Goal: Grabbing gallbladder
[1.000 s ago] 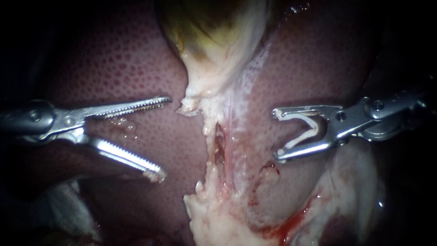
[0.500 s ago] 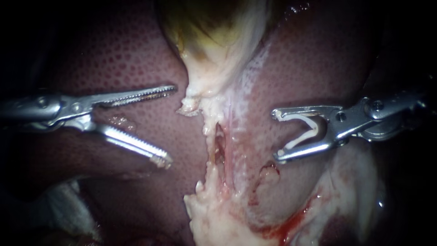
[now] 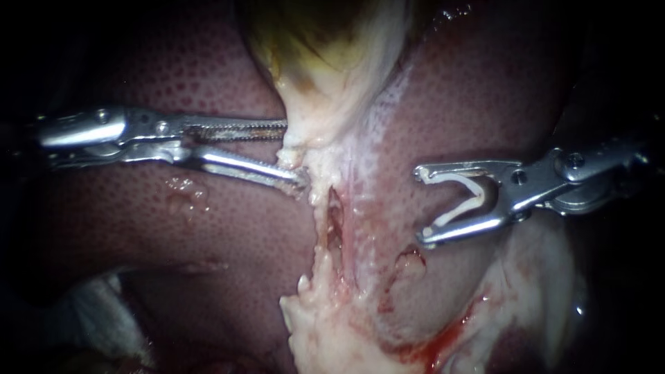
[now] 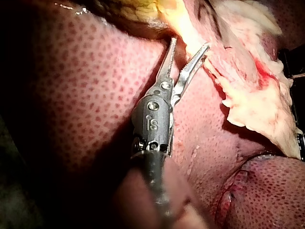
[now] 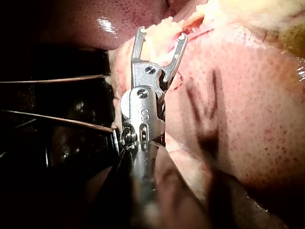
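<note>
End effector of left instrument (image 3: 294, 152) is at the lower pale margin of the gallbladder (image 3: 325, 62). Its serrated jaws are narrowly apart and straddle the ragged edge flap, not clamped yet; the left wrist view shows a clear gap between the jaw tips (image 4: 189, 44). The gallbladder hangs down from top centre, a yellow-green sac tapering to a white fringe between the liver (image 3: 173, 76) lobes.

Handling, as a judgement: soft, wet, thin-walled, slippery and easy to tear. Better to bite the thicker white fringe where the jaws sit now, taking a full bite rather than just the tips, and to stay off the bulging sac.

Below the grasp point a strip of frayed white tissue (image 3: 332, 325) runs down with a slit in it, and there is blood (image 3: 436, 343) lower right.

Right instrument (image 3: 420, 205) is well apart over the liver, its jaws spread and carrying a white clip (image 3: 464, 201) seated between them, touching no tissue that I can see. Nothing blocks the left jaws; the risk is pinching the liver surface beside the flap
</note>
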Robot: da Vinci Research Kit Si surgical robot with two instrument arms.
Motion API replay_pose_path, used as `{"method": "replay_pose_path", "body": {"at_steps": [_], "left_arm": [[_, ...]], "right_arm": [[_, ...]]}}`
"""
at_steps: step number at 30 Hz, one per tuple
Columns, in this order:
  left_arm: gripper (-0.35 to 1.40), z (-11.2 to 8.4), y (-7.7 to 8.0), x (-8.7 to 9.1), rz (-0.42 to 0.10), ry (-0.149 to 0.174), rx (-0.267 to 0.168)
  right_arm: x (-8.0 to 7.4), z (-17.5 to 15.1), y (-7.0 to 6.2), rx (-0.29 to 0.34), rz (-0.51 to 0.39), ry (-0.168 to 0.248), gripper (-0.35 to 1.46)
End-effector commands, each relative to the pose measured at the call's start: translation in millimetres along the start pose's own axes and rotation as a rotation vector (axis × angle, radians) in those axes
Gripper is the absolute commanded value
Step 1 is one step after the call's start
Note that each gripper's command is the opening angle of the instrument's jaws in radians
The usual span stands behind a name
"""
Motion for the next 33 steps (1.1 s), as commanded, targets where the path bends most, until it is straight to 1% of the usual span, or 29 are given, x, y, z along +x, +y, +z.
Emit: {"method": "replay_pose_path", "body": {"at_steps": [1,2,3,4,5,6,9,11,17,21,24,26,27,28,30,31,33], "left_arm": [[0.09,0.0,-0.3,-0.3,0.002,0.0,0.001],[0.02,0.0,-0.6,-0.6,0.003,0.0,0.004],[-0.16,-0.2,-0.9,-0.9,0.004,0.0,0.003],[-0.33,-0.3,-1.1,-1.0,-0.007,0.0,0.005],[-0.35,-0.5,-1.2,-1.2,-0.018,0.001,0.004],[-0.35,-0.8,-1.2,-1.3,-0.035,0.005,0.006],[-0.35,-1.2,-0.9,-1.3,-0.053,0.0,0.008],[-0.35,-1.5,-0.5,-1.0,-0.055,-0.006,0.008],[-0.35,-2.2,0.6,-0.1,-0.059,-0.005,-0.003],[-0.35,-3.3,1.3,0.7,-0.063,-0.005,-0.011],[-0.35,-4.6,1.6,1.8,-0.069,-0.005,-0.018],[-0.35,-5.7,1.7,2.9,-0.075,-0.004,-0.028],[-0.35,-6.2,1.6,3.4,-0.078,-0.008,-0.026],[-0.35,-6.6,1.6,3.8,-0.086,-0.005,-0.026],[-0.35,-7.6,1.4,4.8,-0.086,0.003,-0.022],[-0.35,-8.0,1.3,5.1,-0.077,0.005,-0.018],[-0.35,-8.5,1.3,5.5,-0.079,0.013,-0.014]], "right_arm": [[0.1,0.0,-0.1,0.0,0.0,0.001,0.6],[0.1,0.0,-0.1,0.001,0.0,0.001,0.6],[0.1,0.0,0.0,0.0,0.0,0.001,0.6],[0.1,0.0,0.0,0.0,0.0,0.001,0.6],[0.0,0.0,0.0,0.0,0.0,0.001,0.6],[0.0,0.0,0.0,0.0,0.0,0.001,0.6],[0.0,0.0,0.0,0.0,0.0,0.001,0.6],[0.0,0.0,0.0,0.0,0.0,0.001,0.6],[0.0,0.0,0.0,0.0,0.0,0.001,0.6],[0.0,0.0,0.0,0.0,0.0,0.001,0.6],[0.0,0.0,0.1,0.0,0.001,0.001,0.6],[0.0,0.0,0.2,-0.001,0.001,0.001,0.6],[0.0,0.0,0.2,-0.001,0.001,0.001,0.6],[0.0,0.0,0.2,-0.001,0.001,0.001,0.6],[0.0,0.0,0.2,-0.001,0.001,0.001,0.6],[0.0,0.0,0.2,-0.001,0.001,0.001,0.6],[0.0,0.0,0.2,-0.001,0.001,0.001,0.6]]}}
